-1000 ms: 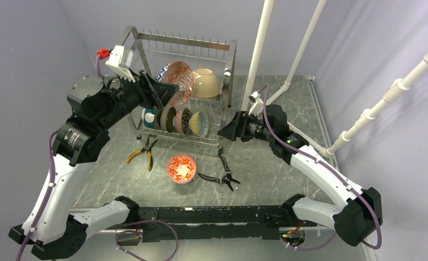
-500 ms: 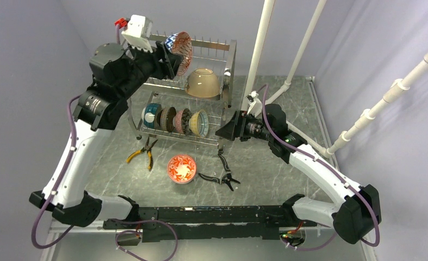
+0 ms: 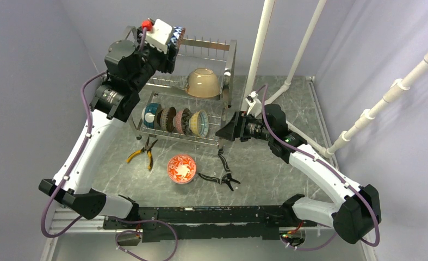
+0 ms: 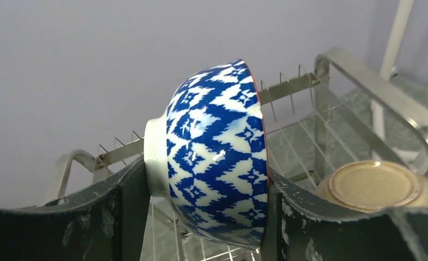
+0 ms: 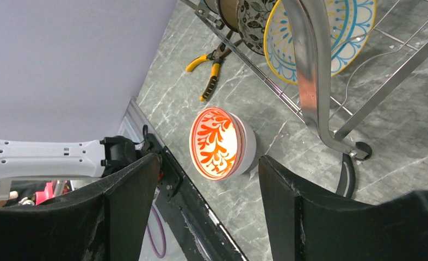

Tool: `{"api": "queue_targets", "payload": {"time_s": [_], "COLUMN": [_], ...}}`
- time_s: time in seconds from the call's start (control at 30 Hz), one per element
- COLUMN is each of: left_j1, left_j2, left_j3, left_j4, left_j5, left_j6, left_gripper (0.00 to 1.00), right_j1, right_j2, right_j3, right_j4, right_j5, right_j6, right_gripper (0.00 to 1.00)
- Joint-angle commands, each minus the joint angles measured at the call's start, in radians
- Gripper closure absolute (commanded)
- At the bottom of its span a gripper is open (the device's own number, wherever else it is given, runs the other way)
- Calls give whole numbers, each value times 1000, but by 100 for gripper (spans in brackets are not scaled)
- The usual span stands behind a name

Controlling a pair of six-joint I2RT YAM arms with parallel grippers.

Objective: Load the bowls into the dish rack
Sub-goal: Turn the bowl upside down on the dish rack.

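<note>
Your left claw (image 4: 203, 212) is clamped on the blue-and-white bowl (image 4: 217, 147), one finger against its foot and the other against its rim, so the bowl sits on edge between them. From above, claw and bowl are up over the left part of the dish rack's (image 3: 230, 54) top tier, by the prong row (whether the bowl touches a prong, you cannot tell from these views). A tan bowl (image 3: 203, 82) lies upside down on that top tier, to the right of the held bowl. On the lower tier a row of bowls (image 3: 176, 120) stands on edge, side by side.

Your right claw (image 3: 222, 133) hangs with its fingers wide apart and nothing between them, just beside the rack's front right leg. Its camera looks down on the red-patterned bowl (image 5: 217, 142), which rests upright on the surface (image 3: 287, 168) in front of the rack. Yellow-handled pliers (image 3: 142, 152) lie left of that bowl, black pliers (image 3: 222, 176) to its right.
</note>
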State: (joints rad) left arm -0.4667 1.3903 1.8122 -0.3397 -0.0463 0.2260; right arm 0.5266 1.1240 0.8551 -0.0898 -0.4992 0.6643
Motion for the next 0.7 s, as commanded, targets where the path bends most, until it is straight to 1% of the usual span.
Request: {"api": "queue_targets", "payload": {"time_s": [0.0, 0.1, 0.23, 0.33, 0.4, 0.5, 0.67], "left_j1": [12, 18, 20, 20, 20, 21, 25], "left_j2": [-36, -36, -67, -88, -97, -108, -116], "left_j3": [-35, -45, -121, -150, -171, -207, -234], "left_j4": [146, 95, 94, 64, 21, 16, 23], "left_j5": [69, 105, 127, 142, 170, 129, 78], "left_j6": [233, 327, 438, 519, 613, 685, 755], "left_gripper": [97, 97, 97, 97, 97, 98, 97], "right_j1": [-5, -5, -5, -5, -5, -5, -7], "right_j2": [-22, -23, -25, -27, -27, -27, -20], "right_j3": [2, 5, 6, 7, 5, 4, 4], "right_j4": [9, 6, -2, -10, -9, -7, 2], "right_j5": [13, 14, 16, 17, 16, 15, 10], "right_j6": [-23, -27, -34, -39, -40, -40, -37], "right_gripper": [29, 29, 29, 29, 29, 29, 29]}}
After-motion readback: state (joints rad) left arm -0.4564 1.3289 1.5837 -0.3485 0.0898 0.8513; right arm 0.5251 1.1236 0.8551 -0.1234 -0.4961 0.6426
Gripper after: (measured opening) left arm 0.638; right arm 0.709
